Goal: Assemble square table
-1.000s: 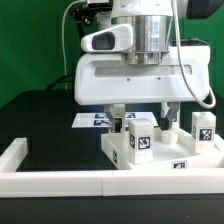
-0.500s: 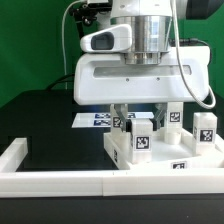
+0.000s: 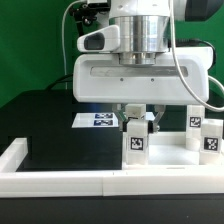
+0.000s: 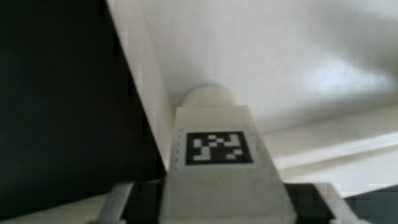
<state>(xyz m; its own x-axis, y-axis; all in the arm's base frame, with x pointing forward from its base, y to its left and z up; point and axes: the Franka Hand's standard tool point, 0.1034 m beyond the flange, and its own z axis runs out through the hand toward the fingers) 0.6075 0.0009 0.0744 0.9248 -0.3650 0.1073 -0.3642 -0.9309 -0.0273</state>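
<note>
My gripper (image 3: 137,124) is shut on a white block leg (image 3: 134,143) with a black-and-white tag, held upright at the near left part of the square tabletop slab (image 3: 165,163). I cannot tell whether the leg touches the slab. In the wrist view the leg (image 4: 221,140) runs out from between my fingers (image 4: 125,203), its far end over the white slab (image 4: 302,60) near its edge. Two more tagged legs (image 3: 196,124) (image 3: 211,145) stand at the exterior view's right.
The long white border wall (image 3: 90,184) runs along the front, with its side arm (image 3: 12,155) at the exterior view's left. The marker board (image 3: 98,120) lies on the black table (image 3: 50,125) behind the gripper. Black table also shows beside the slab in the wrist view (image 4: 54,90).
The gripper has closed on the front leg. The slab and the other legs now sit farther to the exterior view's right than before.
</note>
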